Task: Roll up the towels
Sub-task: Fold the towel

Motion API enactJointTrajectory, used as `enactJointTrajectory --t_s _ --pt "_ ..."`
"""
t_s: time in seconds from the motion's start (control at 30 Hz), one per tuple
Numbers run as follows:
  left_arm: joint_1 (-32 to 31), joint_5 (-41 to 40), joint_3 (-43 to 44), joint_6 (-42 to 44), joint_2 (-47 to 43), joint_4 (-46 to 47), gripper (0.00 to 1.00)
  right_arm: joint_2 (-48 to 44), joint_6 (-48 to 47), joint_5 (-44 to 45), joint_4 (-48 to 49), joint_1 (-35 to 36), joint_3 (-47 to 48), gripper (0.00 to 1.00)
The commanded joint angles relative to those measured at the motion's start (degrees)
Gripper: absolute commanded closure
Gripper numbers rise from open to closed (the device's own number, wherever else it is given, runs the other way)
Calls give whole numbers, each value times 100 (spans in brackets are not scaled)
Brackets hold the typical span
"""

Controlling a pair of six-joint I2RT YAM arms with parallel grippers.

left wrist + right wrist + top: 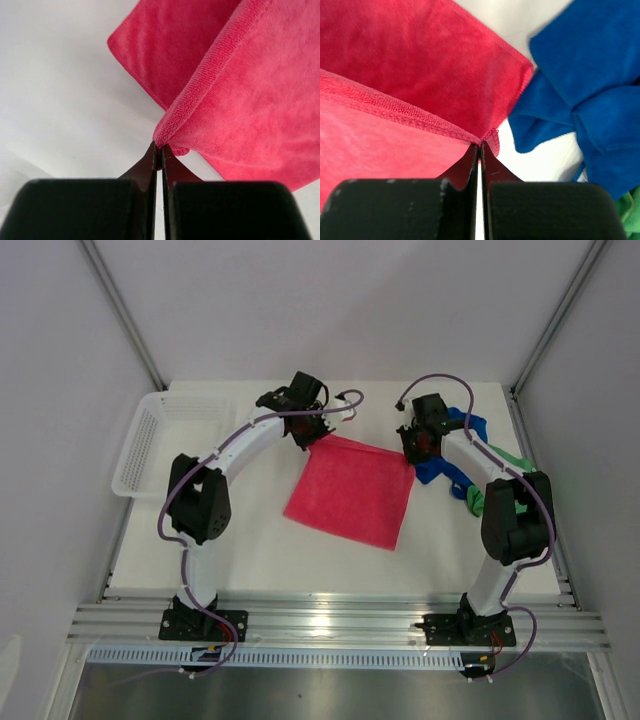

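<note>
A pink-red towel (352, 492) lies spread on the white table between the arms. My left gripper (308, 438) is shut on its far left corner, and the left wrist view shows the pink-red towel (235, 95) pinched at my left gripper (160, 145) and lifted into a fold. My right gripper (412, 452) is shut on the far right corner; the hem of the pink-red towel (395, 90) runs into my right gripper (480, 144). A crumpled blue towel (452, 455) and a green towel (478, 495) lie beside the right arm, and the right wrist view shows the blue towel (580, 75) next to the held corner.
A white mesh basket (150, 440) stands at the table's far left edge. Purple cables loop above both wrists. The aluminium rail (330, 625) carrying the arm bases runs along the near edge. White walls enclose the table on three sides.
</note>
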Motion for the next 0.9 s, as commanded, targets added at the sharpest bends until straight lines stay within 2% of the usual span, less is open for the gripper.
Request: enactJointTrajectory --t_s 0.0,0.3,0.53,0.87 --pt "34 -182 513 -305 93 -3 99 -79 96 400 -103 -103 319 100" --pt "34 -261 610 -305 5 331 99 -96 132 367 -7 -164 477 100" --pt "34 -560 1242 -235 629 252 99 404 62 446 -68 -226 846 100" --pt "34 -929 1296 -103 1121 515 99 967 35 376 -77 -296 1154 100"
